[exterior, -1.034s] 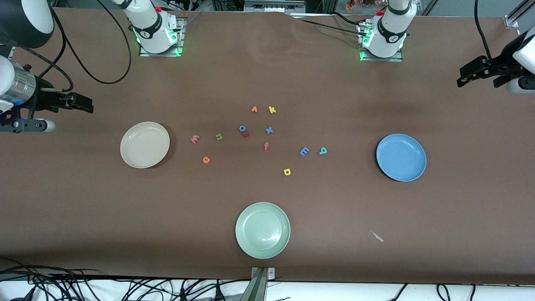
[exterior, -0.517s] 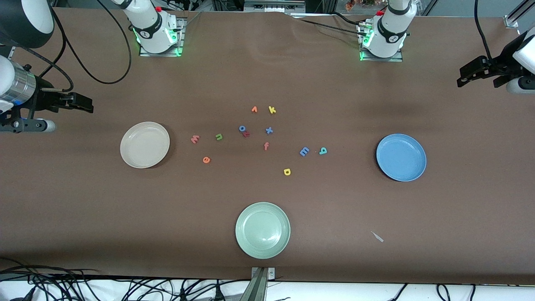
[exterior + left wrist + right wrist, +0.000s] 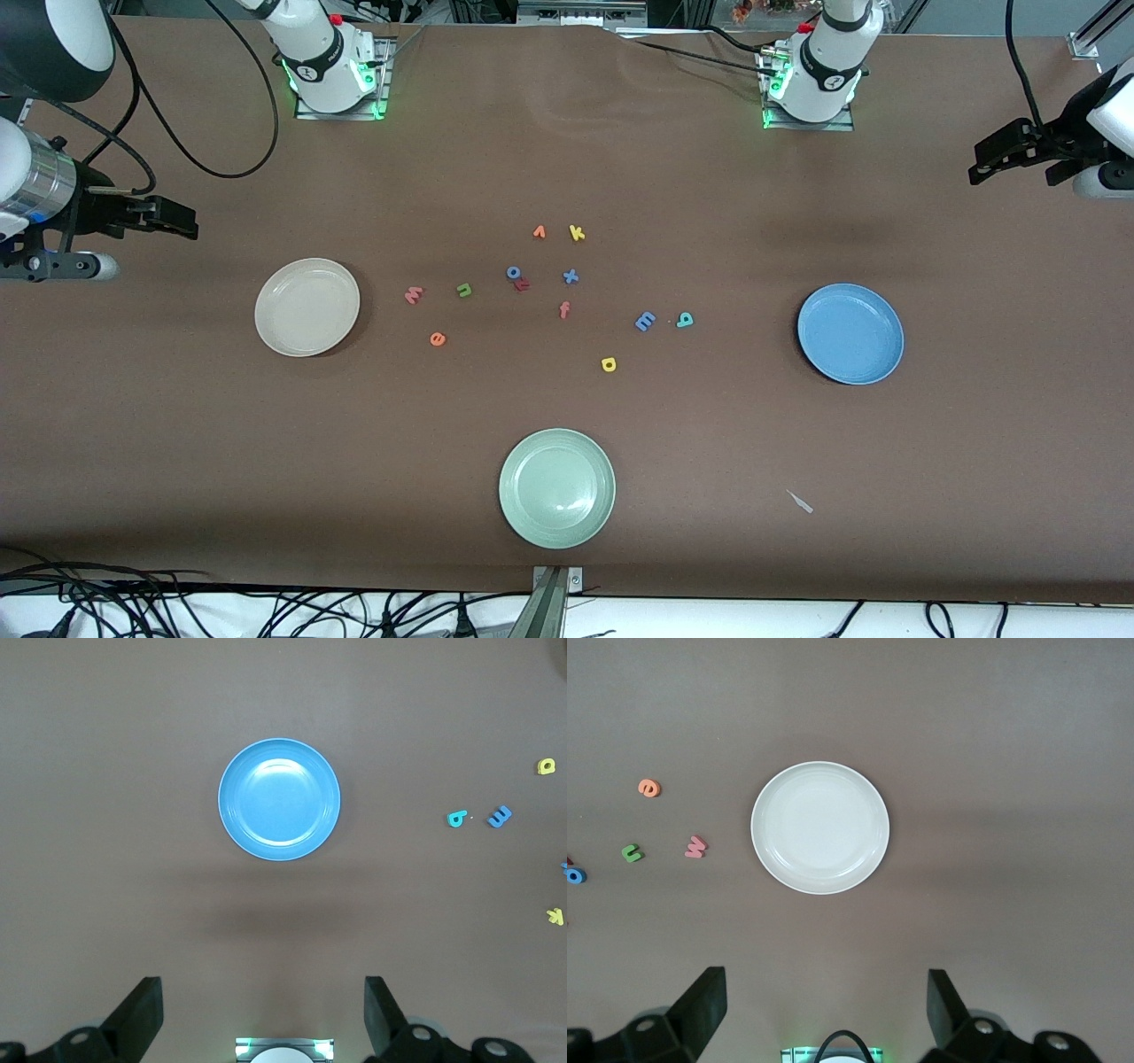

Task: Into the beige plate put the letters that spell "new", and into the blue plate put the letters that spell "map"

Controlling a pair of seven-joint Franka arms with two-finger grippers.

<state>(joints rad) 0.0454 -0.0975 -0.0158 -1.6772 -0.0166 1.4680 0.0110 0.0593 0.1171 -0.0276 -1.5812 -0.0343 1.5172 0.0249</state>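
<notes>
The beige plate [image 3: 306, 307] [image 3: 820, 827] lies bare toward the right arm's end, the blue plate [image 3: 850, 334] [image 3: 279, 798] toward the left arm's end. Beside the beige plate lie the pinkish w [image 3: 414, 295] [image 3: 696, 846], green n [image 3: 464, 289] [image 3: 632, 852] and orange e [image 3: 437, 338] [image 3: 648, 788]. Toward the blue plate lie the blue m [image 3: 646, 321] [image 3: 500, 816], teal a [image 3: 684, 320] [image 3: 457, 819] and yellow p [image 3: 609, 364] [image 3: 546, 766]. My right gripper [image 3: 184, 222] [image 3: 826, 1014] hangs open high over its end of the table. My left gripper [image 3: 980, 167] [image 3: 264, 1019] hangs open over its end. Both hold nothing.
A pale green plate [image 3: 556, 488] sits nearest the front camera. Spare letters lie mid-table: yellow k [image 3: 577, 233], an orange letter [image 3: 539, 232], blue o [image 3: 514, 272] touching a red letter [image 3: 523, 284], blue x [image 3: 570, 276], orange-red f [image 3: 564, 309]. A small white scrap [image 3: 800, 501] lies near the front edge.
</notes>
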